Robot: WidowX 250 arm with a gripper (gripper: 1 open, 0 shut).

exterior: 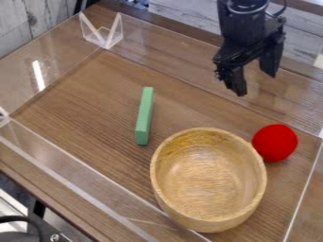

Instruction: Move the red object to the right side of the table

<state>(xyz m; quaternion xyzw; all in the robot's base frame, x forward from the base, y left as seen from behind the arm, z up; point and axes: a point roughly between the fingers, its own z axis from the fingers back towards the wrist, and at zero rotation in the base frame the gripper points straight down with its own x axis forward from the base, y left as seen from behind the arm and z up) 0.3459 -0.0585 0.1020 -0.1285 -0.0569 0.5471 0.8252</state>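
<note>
The claw (248, 78) hangs spread and empty, with the red object (275, 142) below and to its right, near the table's (89, 104) right-hand acrylic wall (309, 194). The risk, as I judge it — the ball rolls if bumped, toward the wooden bowl (209, 178) just beside it. Open wood lies left of the claw, past the green bar (145, 115).

Bare table (89, 104) lies left of the green bar (145, 115) (wooden bowl (209, 179) blocks the front).

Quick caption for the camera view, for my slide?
Open gripper hovers above the table; red ball rests at right beside the wooden bowl.
</note>
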